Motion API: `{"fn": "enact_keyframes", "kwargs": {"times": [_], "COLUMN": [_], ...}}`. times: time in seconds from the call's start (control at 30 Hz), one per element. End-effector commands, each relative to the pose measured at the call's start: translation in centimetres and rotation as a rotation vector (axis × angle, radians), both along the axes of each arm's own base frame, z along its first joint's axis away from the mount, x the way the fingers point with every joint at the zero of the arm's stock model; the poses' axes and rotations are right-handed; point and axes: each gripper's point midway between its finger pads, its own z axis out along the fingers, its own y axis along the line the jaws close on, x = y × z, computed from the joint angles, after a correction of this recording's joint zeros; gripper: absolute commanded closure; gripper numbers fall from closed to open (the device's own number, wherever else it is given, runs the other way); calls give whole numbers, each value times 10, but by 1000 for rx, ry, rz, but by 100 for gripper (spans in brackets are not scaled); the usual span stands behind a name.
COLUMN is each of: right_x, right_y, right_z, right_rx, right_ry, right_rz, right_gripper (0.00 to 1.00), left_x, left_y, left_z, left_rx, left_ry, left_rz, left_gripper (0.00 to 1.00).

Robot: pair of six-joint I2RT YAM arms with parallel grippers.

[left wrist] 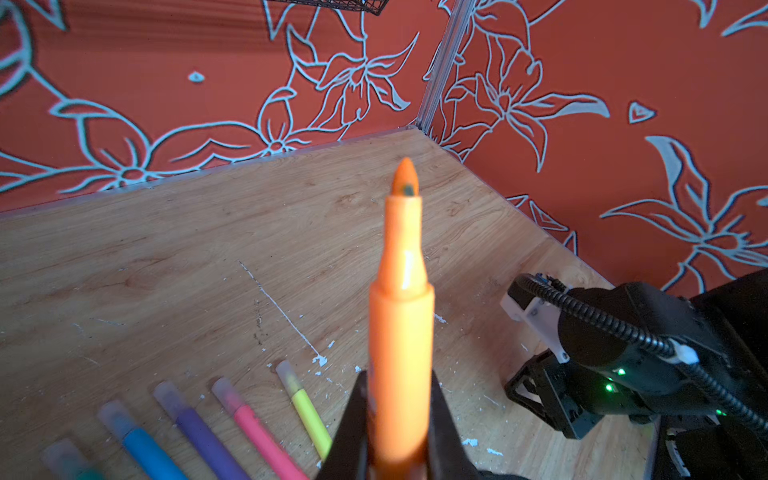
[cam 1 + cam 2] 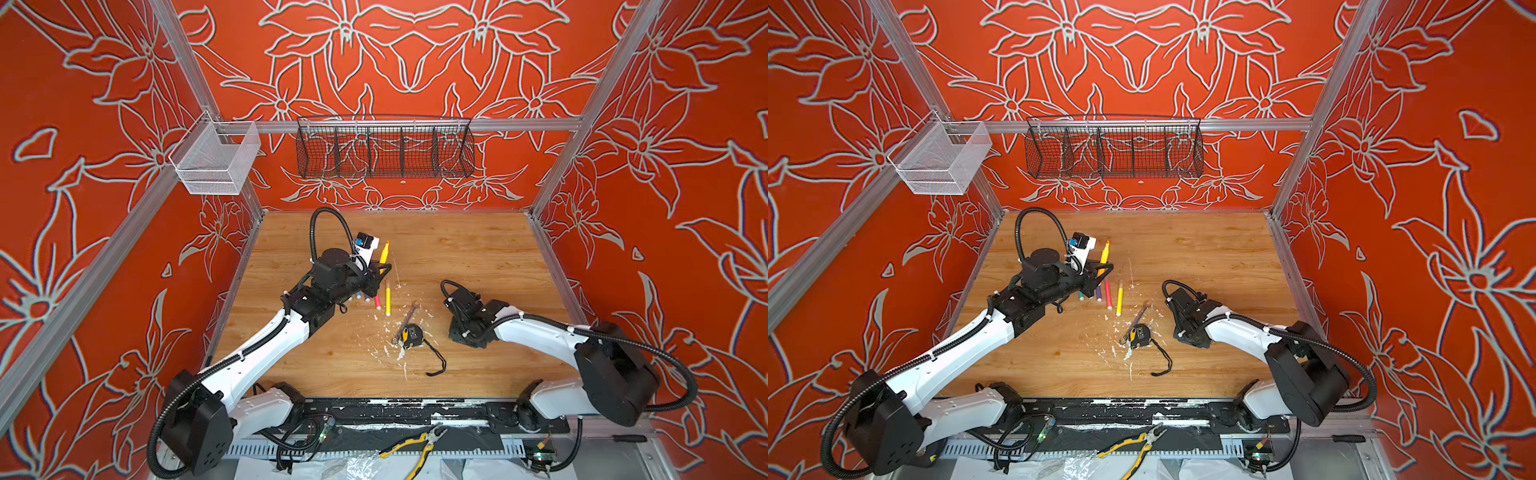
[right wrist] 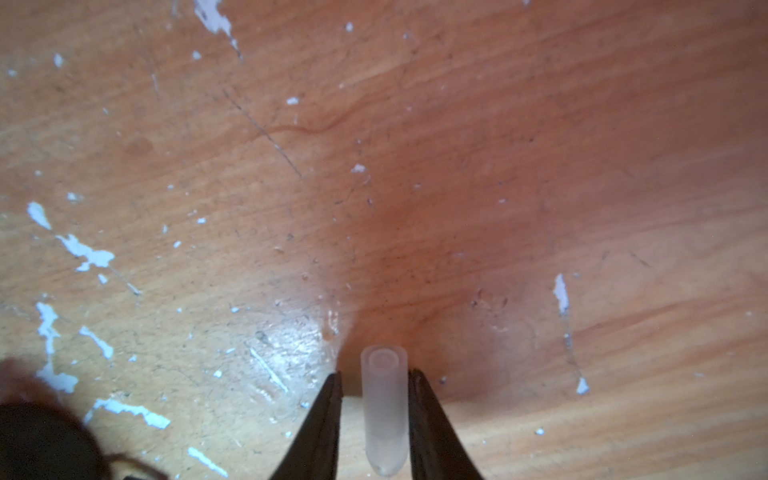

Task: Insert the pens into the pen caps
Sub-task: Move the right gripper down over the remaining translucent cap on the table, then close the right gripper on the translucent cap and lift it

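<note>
My left gripper (image 1: 399, 378) is shut on the orange pen (image 1: 401, 332), which is held above the table with its bare tip pointing away; in both top views the orange pen (image 2: 384, 251) (image 2: 1104, 253) sticks out past the left wrist. Below it the yellow pen (image 1: 307, 411), pink pen (image 1: 257, 432), purple pen (image 1: 203, 436) and blue pen (image 1: 145, 449) lie side by side, each with a cloudy cap on. My right gripper (image 3: 376, 374) is low over the wood with a clear pen cap (image 3: 384, 399) between its jaws. One jaw touches the cap and a thin gap shows at the other.
A grey wrench (image 2: 407, 320) and a yellow-black tape measure (image 2: 412, 336) with a black strap lie mid-table among white paint flecks. Yellow-handled pliers (image 2: 415, 449) rest on the front rail. A black wire basket (image 2: 384, 151) and a white mesh basket (image 2: 216, 162) hang on the walls.
</note>
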Motion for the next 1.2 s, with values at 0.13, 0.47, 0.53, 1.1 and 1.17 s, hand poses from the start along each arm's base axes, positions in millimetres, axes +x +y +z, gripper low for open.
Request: {"fn": "enact_keyframes", "kwargs": {"times": [0.13, 0.47, 0.53, 1.1, 1.17], "right_x": [-12, 11, 16, 56, 59], "right_y": [-11, -12, -14, 5, 14], "right_z": [-9, 38, 56, 272, 290], "right_rx": [-13, 9, 21, 507, 569], "right_ry": [22, -156, -224, -1013, -1056], "right_rz": [-21, -19, -25, -62, -35], "right_gripper": [80, 84, 85, 92, 92], "left_x": [-2, -4, -4, -40, -50], "left_y": [0, -2, -3, -38, -50], "left_z": [13, 14, 16, 53, 57], "left_rx": [-20, -22, -25, -247, -245], "left_ry": [-36, -26, -16, 141, 140], "left_rz": [-9, -27, -29, -215, -246], "left_gripper": [100, 100, 100, 100, 100]}}
